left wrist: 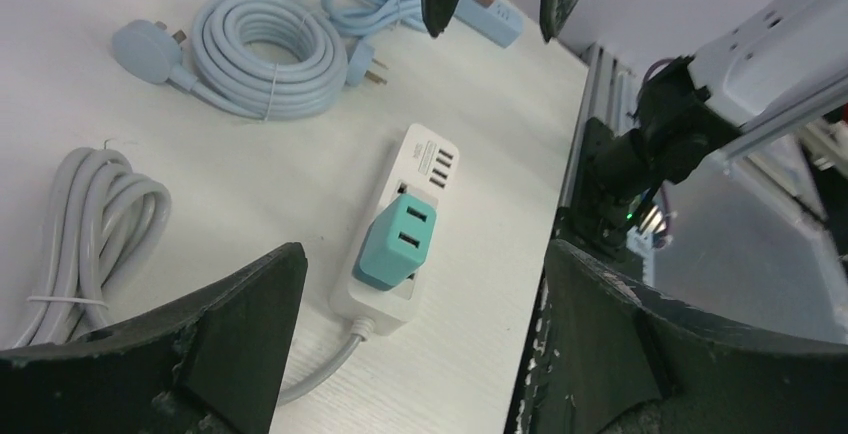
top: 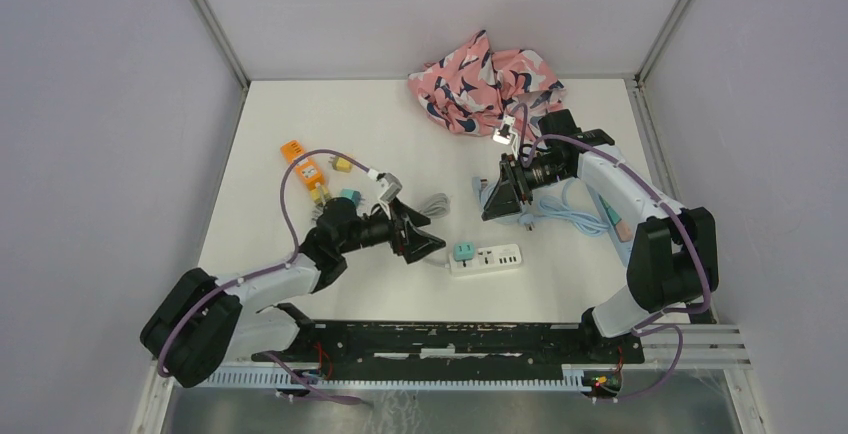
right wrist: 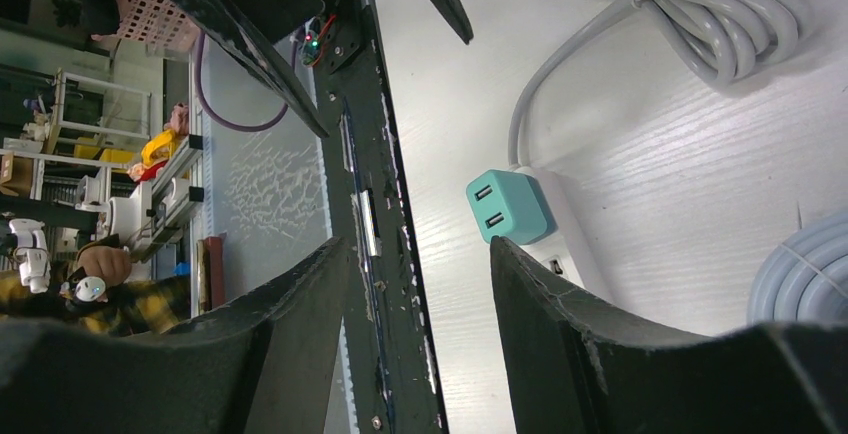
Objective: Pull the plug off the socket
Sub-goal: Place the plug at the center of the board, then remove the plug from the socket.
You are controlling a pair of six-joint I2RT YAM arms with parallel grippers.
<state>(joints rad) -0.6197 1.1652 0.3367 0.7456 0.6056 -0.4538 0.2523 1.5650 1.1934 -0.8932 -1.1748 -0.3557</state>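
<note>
1. The plug (left wrist: 397,242) is teal.
2. The power strip (left wrist: 432,159) is white, with a light grey cord.
3. The crumpled cloth (top: 480,79) is pink, patterned with dark navy and white shapes.
4. One coiled cable (left wrist: 265,54) is pale blue; the other coiled cable (left wrist: 90,224) is light grey.
5. The small device (top: 305,169) is orange with yellowish patches.
6. The table (top: 400,134) is white with a faint wood grain.
7. The arm cable (top: 283,202) is purple.
</note>
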